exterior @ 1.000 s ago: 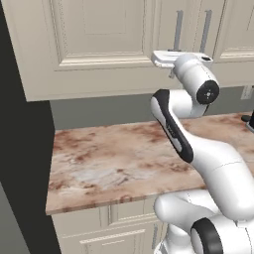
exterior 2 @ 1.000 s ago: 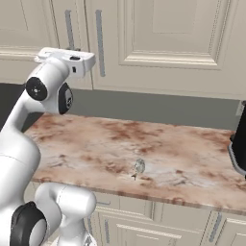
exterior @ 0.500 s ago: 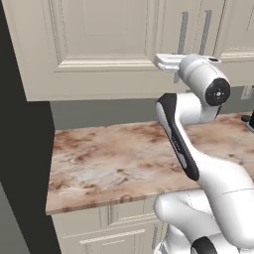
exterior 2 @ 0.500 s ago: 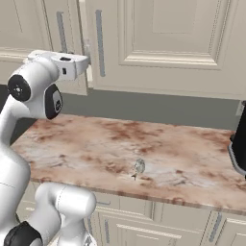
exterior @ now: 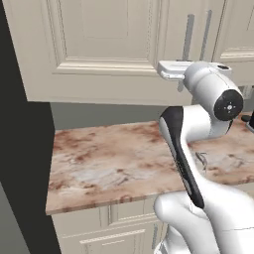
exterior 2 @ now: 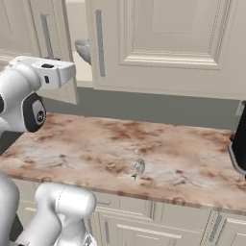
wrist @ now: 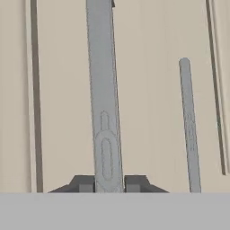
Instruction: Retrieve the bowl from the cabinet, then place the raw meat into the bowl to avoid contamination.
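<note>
Fingers (wrist: 85,183) clamped on the grey bar handle (wrist: 103,99) of the cabinet (exterior: 99,49): in the hand view the 2 dark tips sit either side of the bar, pinching it low down. A 2nd handle (wrist: 188,121) runs parallel just beside it, belonging to the neighbouring door.

Gripper (wrist: 108,184) is square-on to the door face, which makes sense for a pull: bar vertical, tips across it, hand level. In the left base view the white hand reaches in under the 2 handles (exterior: 188,34); the grip point itself is hidden behind the wrist there.

Right base view shows the left door (exterior 2: 62,53) swung out at an angle, with a gap between it and the closed door. Bowl (exterior 2: 84,49) sits in that gap, grey-white, on the beige cabinet shelf (exterior 2: 84,82) near the front edge. Partly hidden by the closed door's edge and handle (exterior 2: 99,43).

Counter (exterior 2: 120,149) below is reddish marble; 1 small grey item (exterior 2: 139,166) lies on it, too small to identify. Dark object (exterior 2: 238,149) at the right edge, cropped.

Judgement: door-opening step under way, bowl not yet touched. Gap looks too narrow for a reach-in; door probably needs more swing before release.
</note>
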